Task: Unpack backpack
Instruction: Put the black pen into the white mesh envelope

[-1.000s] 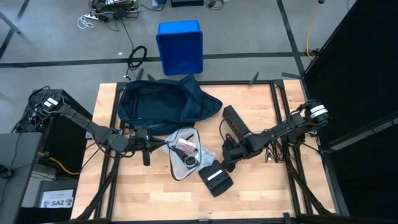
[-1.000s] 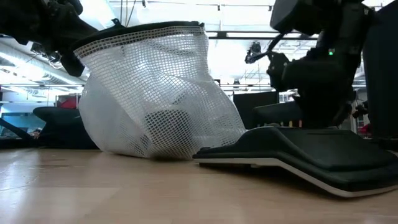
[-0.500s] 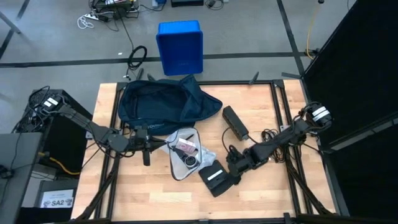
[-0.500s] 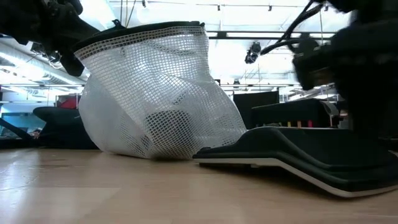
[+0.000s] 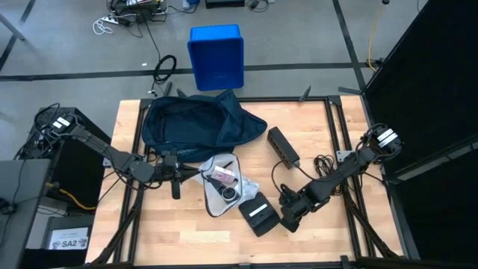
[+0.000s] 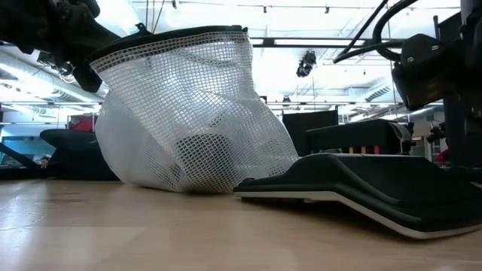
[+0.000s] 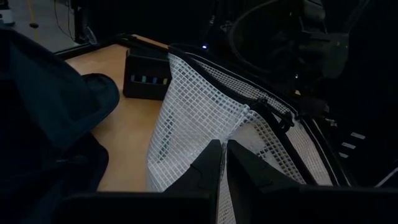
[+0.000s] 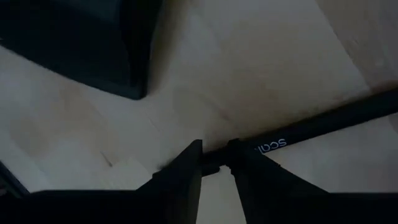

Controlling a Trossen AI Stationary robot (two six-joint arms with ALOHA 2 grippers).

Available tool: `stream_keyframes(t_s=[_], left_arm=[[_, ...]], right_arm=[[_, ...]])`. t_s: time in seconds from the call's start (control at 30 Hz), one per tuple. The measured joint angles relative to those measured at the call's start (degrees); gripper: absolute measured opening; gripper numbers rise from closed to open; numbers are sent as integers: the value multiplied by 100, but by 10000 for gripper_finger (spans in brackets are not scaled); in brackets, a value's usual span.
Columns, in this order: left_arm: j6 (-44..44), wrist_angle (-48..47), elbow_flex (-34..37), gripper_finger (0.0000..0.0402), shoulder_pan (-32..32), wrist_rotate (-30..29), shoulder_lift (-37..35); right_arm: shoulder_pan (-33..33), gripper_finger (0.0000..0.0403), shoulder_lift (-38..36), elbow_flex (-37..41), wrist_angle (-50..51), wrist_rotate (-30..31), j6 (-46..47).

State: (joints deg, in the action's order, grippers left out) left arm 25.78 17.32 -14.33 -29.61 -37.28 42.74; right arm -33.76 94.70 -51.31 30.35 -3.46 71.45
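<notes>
With your left hand (image 5: 187, 173) pinching the mesh pouch (image 5: 222, 185) rim just beside the backpack (image 5: 190, 123) left of the counter's middle, lift gently; your right hand (image 5: 290, 215), near the front edge, has a grip I cannot tell.

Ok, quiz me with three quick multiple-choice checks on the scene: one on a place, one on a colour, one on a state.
1. Where does the backpack lie?
A. on the table, on the left arm's side
B. on the floor
C. on a chair

2. What colour is the mesh pouch?
A. red
B. white
C. green

3. How is the left gripper?
A. open, well above the table
B. out of every view
C. shut on the mesh pouch's rim

Answers: 1 A, the high view shows it on the wood there. 2 B, white netting with a dark rim. 3 C, its wrist view shows the fingers pinched on the rim.
</notes>
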Motion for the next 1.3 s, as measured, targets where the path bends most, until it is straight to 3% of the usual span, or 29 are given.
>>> stream_keyframes(t_s=[0.43, 0.63, 0.87, 1.13, 1.3], left_arm=[[0, 2, 0, 0, 0, 0, 2], [0, 4, 0, 0, 0, 0, 0], [0, 2, 0, 0, -2, 0, 0], [0, 2, 0, 0, -2, 0, 0], [0, 2, 0, 0, 0, 0, 0]], right_arm=[[-46, 62, -107, -580, 93, 616, -616], [-307, 67, -109, -594, -60, 932, -74], [-620, 72, -109, -596, -1411, 634, -18], [-635, 44, -109, -596, 244, 806, 1270], [-640, 35, -109, -596, 1019, 261, 1715]])
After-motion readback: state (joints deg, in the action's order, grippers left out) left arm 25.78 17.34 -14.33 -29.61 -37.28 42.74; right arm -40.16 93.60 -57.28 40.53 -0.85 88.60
